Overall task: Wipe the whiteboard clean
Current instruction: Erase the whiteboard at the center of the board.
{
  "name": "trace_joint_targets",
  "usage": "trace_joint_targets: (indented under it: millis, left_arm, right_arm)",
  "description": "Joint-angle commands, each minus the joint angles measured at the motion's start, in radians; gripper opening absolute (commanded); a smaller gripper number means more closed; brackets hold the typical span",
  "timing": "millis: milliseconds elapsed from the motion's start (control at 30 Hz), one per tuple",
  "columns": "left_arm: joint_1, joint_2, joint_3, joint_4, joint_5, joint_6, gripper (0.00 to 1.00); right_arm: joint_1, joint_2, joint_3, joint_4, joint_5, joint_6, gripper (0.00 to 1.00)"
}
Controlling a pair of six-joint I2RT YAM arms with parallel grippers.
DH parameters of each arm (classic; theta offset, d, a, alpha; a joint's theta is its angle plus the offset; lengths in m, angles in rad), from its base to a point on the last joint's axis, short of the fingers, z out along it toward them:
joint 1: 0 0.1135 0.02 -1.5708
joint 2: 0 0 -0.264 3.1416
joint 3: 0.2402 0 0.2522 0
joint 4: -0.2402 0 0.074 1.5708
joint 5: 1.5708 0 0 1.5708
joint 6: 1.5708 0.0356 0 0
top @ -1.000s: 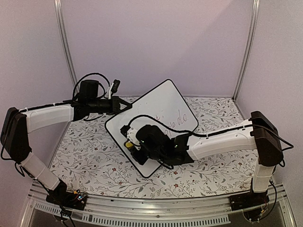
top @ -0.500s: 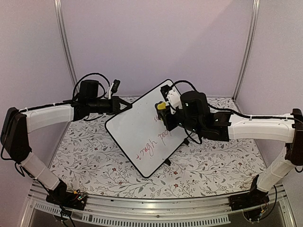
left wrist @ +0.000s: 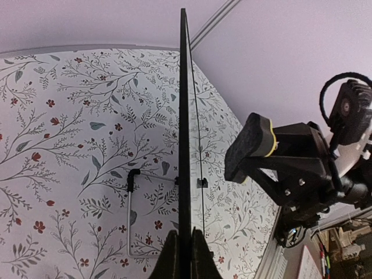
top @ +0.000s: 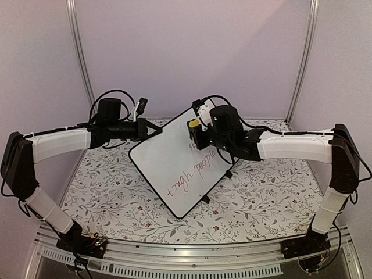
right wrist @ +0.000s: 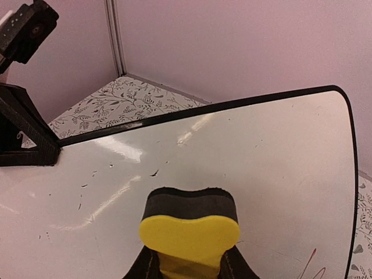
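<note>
**A:** Top view: how far along is the erasing?

**B:** The whiteboard point(top: 168, 157) is slanting over the floral-patterned surface point(top: 116, 192). Its upper corner is showing bare gloss, while red handwriting point(top: 181, 183) is running across its middle and lower part, so most of the wiping appears left. The left gripper point(top: 156, 131) is pinching the board's upper-left edge.

**A:** Left wrist view?

**B:** The board's thin black frame is appearing edge-on between jaws pressed against it. The eraser point(left wrist: 250, 145), a dark felt pad with a yellow back, is hovering just off the board's face, not touching.

**A:** Right wrist view?

**B:** The right gripper point(right wrist: 189, 264) is clamping the eraser's yellow foam. Beyond it, the board's smooth face is reflecting light, and dark specks are showing at its left and middle and a red stroke low near its right edge.
</note>
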Motion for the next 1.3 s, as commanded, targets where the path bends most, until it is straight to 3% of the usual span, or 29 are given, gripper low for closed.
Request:
trace_joint_targets:
  millis: [0, 467, 1000, 1267]
  left_arm:
    - [-0.012, -0.010, 0.014, 0.034, 0.034, 0.028, 0.00]
    - [-0.009, -0.013, 0.014, 0.036, 0.038, 0.027, 0.00]
    - [-0.008, -0.011, 0.014, 0.039, 0.038, 0.025, 0.00]
    - [-0.008, -0.012, 0.014, 0.040, 0.040, 0.025, 0.00]
  right_arm:
    - [-0.006, 0.081, 0.075, 0.002, -0.052, 0.006, 0.00]
    - [-0.033, 0.151, 0.106, 0.000, -0.093, 0.043, 0.00]
    - [-0.031, 0.092, -0.109, 0.049, -0.174, 0.115, 0.00]
    - [-0.024, 0.071, -0.124, 0.057, -0.156, 0.125, 0.00]
